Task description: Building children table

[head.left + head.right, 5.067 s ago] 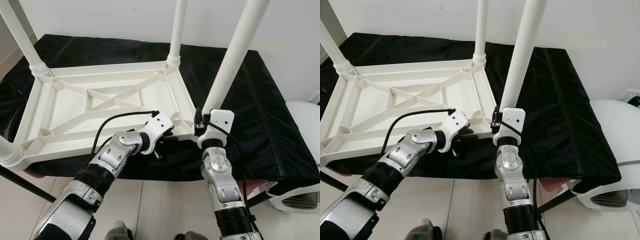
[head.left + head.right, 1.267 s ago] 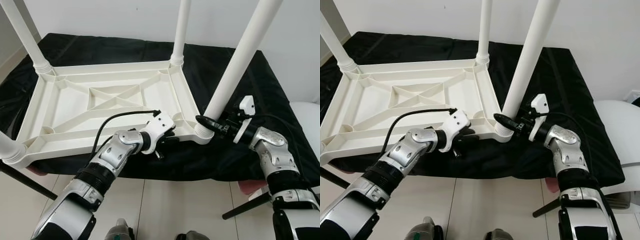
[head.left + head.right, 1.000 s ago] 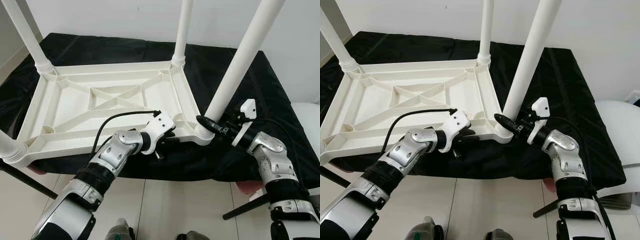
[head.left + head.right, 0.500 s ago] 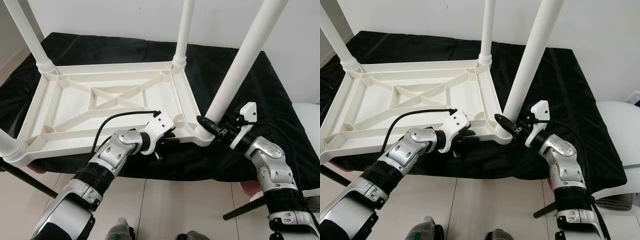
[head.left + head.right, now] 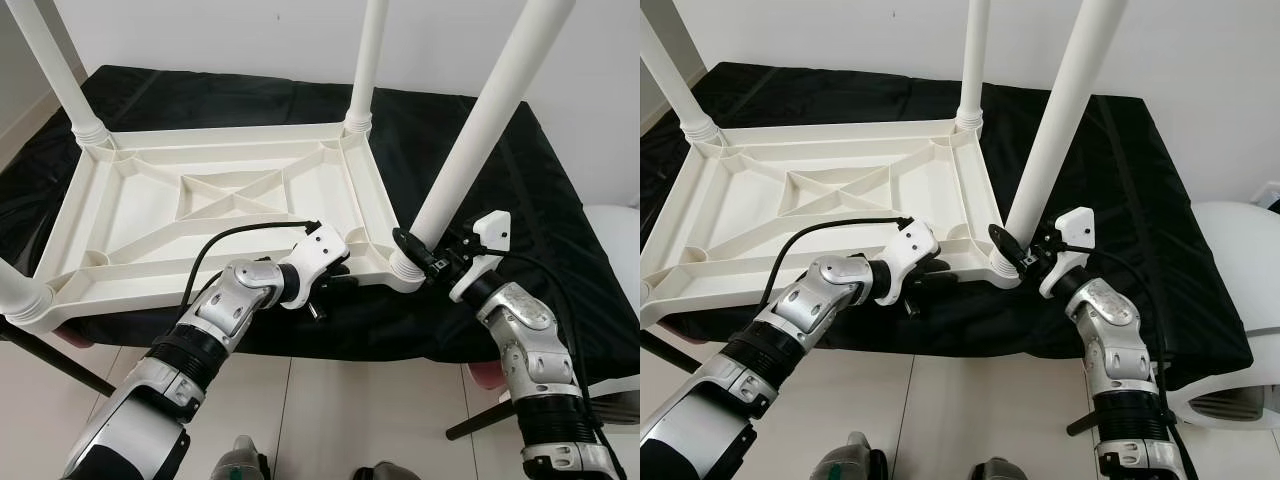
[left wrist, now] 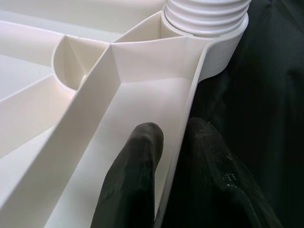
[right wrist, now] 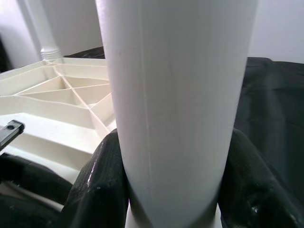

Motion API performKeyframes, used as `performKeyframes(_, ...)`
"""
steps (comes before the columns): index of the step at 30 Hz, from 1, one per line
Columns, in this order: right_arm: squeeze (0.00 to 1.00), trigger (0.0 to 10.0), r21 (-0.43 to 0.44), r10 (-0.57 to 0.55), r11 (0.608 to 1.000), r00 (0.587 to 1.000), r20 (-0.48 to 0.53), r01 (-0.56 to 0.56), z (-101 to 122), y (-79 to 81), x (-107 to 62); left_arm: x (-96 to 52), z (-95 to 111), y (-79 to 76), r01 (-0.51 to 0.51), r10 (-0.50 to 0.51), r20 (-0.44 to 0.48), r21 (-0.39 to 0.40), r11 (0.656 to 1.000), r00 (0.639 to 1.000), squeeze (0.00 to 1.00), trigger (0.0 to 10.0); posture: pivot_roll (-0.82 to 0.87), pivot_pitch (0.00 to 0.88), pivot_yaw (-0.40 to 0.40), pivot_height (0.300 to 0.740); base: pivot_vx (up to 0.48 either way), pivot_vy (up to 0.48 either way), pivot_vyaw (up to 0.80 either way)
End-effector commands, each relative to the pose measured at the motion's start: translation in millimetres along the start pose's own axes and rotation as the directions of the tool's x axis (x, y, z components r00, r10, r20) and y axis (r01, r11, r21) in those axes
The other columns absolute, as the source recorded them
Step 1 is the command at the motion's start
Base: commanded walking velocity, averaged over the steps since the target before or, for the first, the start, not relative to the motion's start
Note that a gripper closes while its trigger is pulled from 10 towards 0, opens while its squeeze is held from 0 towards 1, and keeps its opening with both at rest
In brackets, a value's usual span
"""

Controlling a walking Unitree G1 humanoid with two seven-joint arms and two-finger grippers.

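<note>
- One white plastic children's tabletop (image 5: 215,215) lies upside down on a table draped in a black cloth (image 5: 540,250), its ribbed underside facing up. Its near long edge sits close to the cloth's front edge.
- Four white round plastic legs stand up from its corners: the near-right leg (image 5: 478,125), the far-right leg (image 5: 366,60), the far-left leg (image 5: 50,65) and the near-left leg (image 5: 18,295), of which just the base shows at the picture's edge.
- Two silver arms reach in from below.
- The left gripper (image 5: 335,277) pinches the tabletop's near rim, just left of the near-right corner. The left wrist view shows one black finger (image 6: 135,175) inside the rim wall and the other outside it against the cloth, with the ribbed screw collar (image 6: 206,14) of the corner socket just beyond.
- The right gripper (image 5: 1012,248) is clamped on the near-right leg right above its socket. In the right wrist view its fingers (image 7: 97,183) press on either side of the white tube.
- A black cable (image 5: 235,240) loops from the left wrist back over the tabletop's near rim.
- Open room: black cloth lies bare to the right of the tabletop, out to the table's right edge, and a bare strip runs behind it up to the white wall (image 5: 230,35).
- Below the front edge is pale tiled floor (image 5: 330,420).
- A white rounded appliance (image 5: 1240,300) stands just beyond the table's right side.
</note>
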State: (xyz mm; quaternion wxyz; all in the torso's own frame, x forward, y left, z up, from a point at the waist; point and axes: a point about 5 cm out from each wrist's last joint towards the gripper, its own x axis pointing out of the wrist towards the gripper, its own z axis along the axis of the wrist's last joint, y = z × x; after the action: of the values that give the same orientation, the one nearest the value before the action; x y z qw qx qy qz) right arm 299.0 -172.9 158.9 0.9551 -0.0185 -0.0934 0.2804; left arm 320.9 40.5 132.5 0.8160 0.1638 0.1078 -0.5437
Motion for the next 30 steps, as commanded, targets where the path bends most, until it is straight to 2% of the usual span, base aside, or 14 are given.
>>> performKeyframes(1, 0.00, 0.0, 0.017, 0.045, 0.999, 0.998, 0.039, -0.046, 6, 13.9, 7.1, 3.9, 2, -6.2, 0.081, -0.081, -0.006, 0.022, 0.996, 0.997, 0.00, 10.0, -0.03, 0.015, 0.011, 0.740, 0.000, 0.000, 0.00)
performKeyframes(16, 0.00, 0.0, 0.015, -0.071, 0.997, 0.997, 0.036, 0.070, 2, 30.8, 11.2, 4.0, 3, -5.2, 0.078, -0.078, -0.005, 0.021, 0.997, 0.997, 0.00, 10.0, -0.03, 0.024, 0.009, 0.740, 0.000, 0.000, 0.00)
performKeyframes(30, 0.00, 0.0, 0.026, -0.209, 0.978, 0.977, 0.053, 0.208, 1, 49.4, 20.5, 3.5, 4, -4.4, 0.072, -0.072, -0.002, 0.020, 0.997, 0.997, 0.00, 10.0, -0.02, 0.030, 0.007, 0.740, 0.000, 0.000, 0.00)
